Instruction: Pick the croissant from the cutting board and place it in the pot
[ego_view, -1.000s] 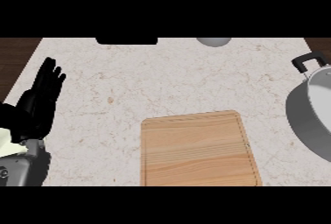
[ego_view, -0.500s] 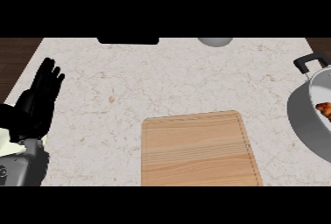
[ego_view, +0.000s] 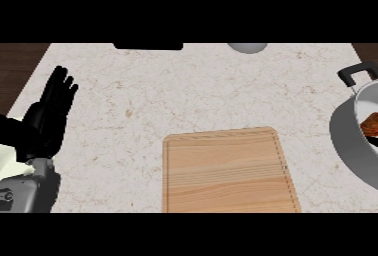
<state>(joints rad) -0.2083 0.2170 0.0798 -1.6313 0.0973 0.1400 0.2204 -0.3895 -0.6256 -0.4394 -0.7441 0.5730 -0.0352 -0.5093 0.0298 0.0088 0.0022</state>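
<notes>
The croissant (ego_view: 371, 122) is held in the right hand's black fingers at the pot (ego_view: 347, 145) — only a brown, glazed edge of it is showing at the view's right border, far across the counter from the left hand (ego_view: 46, 117). One croissant is showing, one pot, one cutting board and two hands.

The left hand is resting at the view's left edge, its black fingers (ego_view: 63, 87) standing straight and pointing up and away, holding nothing. Its grey forearm (ego_view: 33, 187) is coming in from the lower left corner beneath it. Only a bit of the right hand's black fingers is showing, by the croissant.

The wooden cutting board (ego_view: 227, 170) is lying flat to the right of the left hand and slightly nearer the robot, well apart from it, with nothing resting on its top. The pot is sitting further right again, beyond the board, cut off by the border — its grey wall and a black handle (ego_view: 354, 75) at its far side are visible.

All of this is sitting on a pale speckled counter (ego_view: 184, 90). At its far edge, up and to the right of the left hand, one dark flat object (ego_view: 148, 46) and one small grey rounded object (ego_view: 247, 47) are partly showing; what they are cannot be told.
</notes>
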